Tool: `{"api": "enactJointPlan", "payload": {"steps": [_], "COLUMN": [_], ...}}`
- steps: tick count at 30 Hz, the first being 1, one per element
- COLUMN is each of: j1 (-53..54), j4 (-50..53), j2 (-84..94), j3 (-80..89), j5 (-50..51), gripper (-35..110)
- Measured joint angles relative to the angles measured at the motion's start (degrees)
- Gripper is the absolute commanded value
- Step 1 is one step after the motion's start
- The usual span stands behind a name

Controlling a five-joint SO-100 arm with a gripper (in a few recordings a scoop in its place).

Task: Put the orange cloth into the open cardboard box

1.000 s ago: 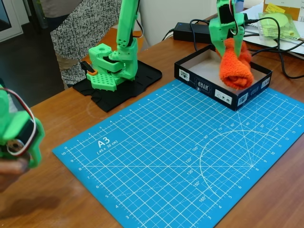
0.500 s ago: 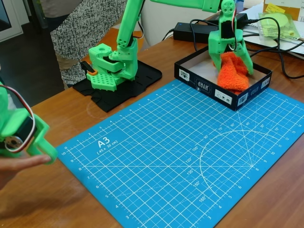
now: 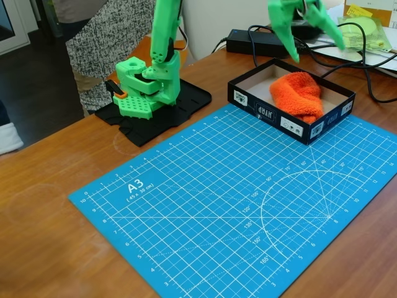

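The blue cutting mat (image 3: 242, 205) covers the wooden table (image 3: 56, 186); the open cardboard box (image 3: 260, 108) sits just off the mat's far edge; and the orange cloth (image 3: 298, 96) is down, lying loose inside that box where a moment ago it was clamped; the gripper (image 3: 316, 53) has lifted clear above the box, fingers spread wide, empty; placement looks done; cables trail behind the box.

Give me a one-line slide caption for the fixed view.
Orange cloth lies in the box; green gripper hangs open above it.
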Motion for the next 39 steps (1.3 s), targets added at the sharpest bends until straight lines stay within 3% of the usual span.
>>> {"api": "enactJointPlan", "payload": {"steps": [4,10,18,20,25,28,39], "j1": [10.63,24.52,27.51,26.63,27.51,29.88,34.01], "j4": [-6.42,-25.84,-32.96,-31.38,-30.15,-29.88,-28.92], "j2": [13.54,45.79,83.06,94.66,101.43,103.01,103.45], "j3": [15.12,53.53,92.55,100.46,111.71,113.73,114.08], "j5": [0.18,-6.42,-9.05,-9.76,-10.02,-10.11,-9.58], "gripper": [40,40,40,32,22,0,0]}}
